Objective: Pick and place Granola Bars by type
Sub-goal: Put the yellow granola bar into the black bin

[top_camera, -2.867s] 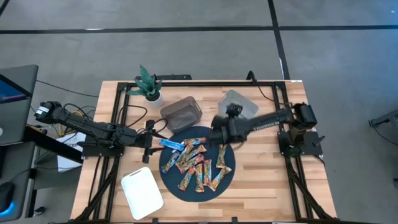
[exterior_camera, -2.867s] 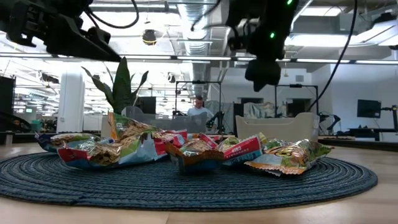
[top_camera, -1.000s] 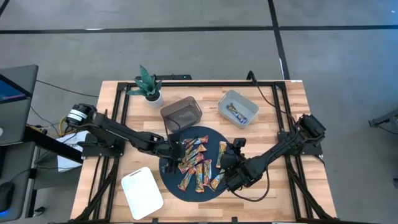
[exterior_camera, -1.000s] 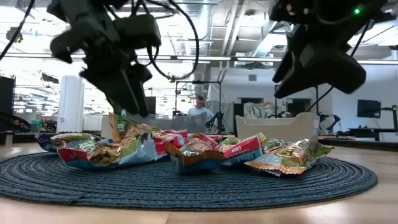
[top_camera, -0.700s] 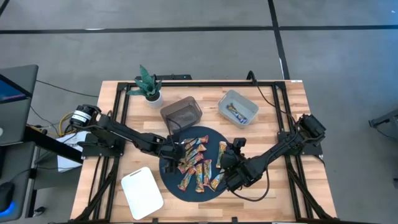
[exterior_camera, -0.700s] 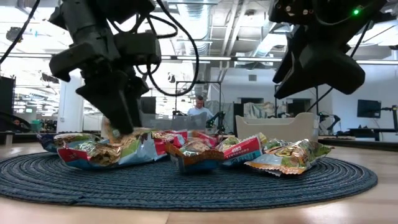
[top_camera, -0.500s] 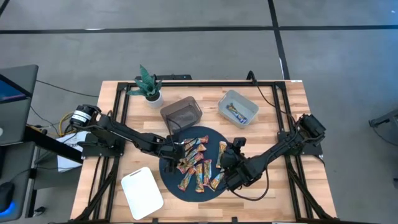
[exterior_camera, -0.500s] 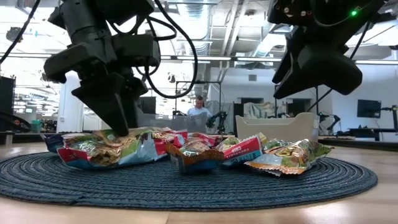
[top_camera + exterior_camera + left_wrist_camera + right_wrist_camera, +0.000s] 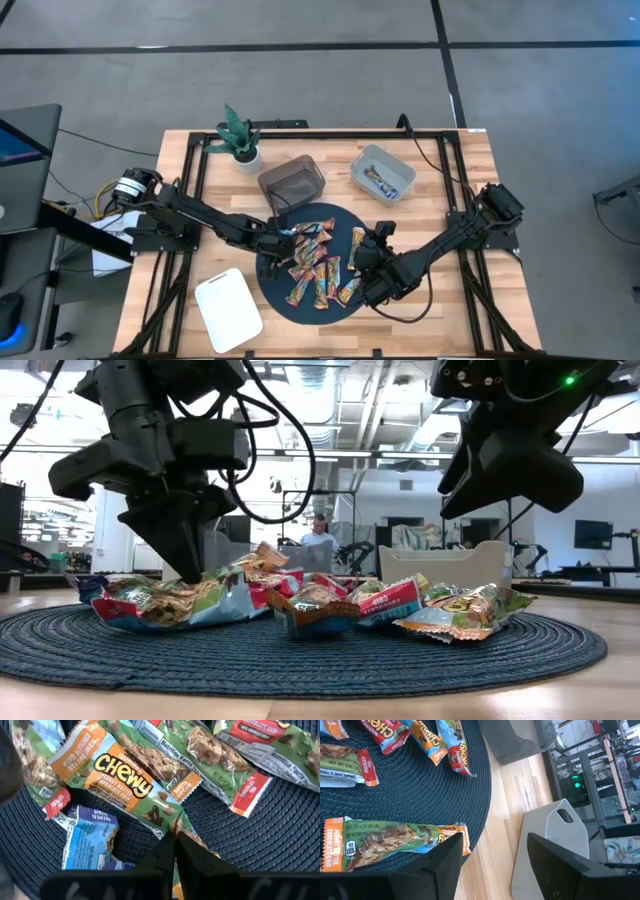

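Seen from above, in the middle of a wooden table (image 9: 440,300): one round dark-blue woven mat (image 9: 270,290), strewn with about a dozen granola bars (image 9: 318,262). Hard to count exactly where the wrappers overlap. Mostly orange, green and red; one blue-and-white bar (image 9: 87,840) among them in the left wrist view.

Above the mat, two bins: one dark (image 9: 290,182), one light grey (image 9: 383,171) with a single bar inside. In the upper left, one small potted plant (image 9: 238,137). At the lower left, one white board (image 9: 228,310).

Reaching in from the left, the left gripper (image 9: 283,240), down at the mat's upper-left part, its claw pinched tight on the end of an orange-and-green Chewy bar (image 9: 120,777).

Reaching in from the right, the right gripper (image 9: 362,262), raised over the mat's right side, claw spread wide and holding nothing, above one green bar with orange ends (image 9: 395,842).
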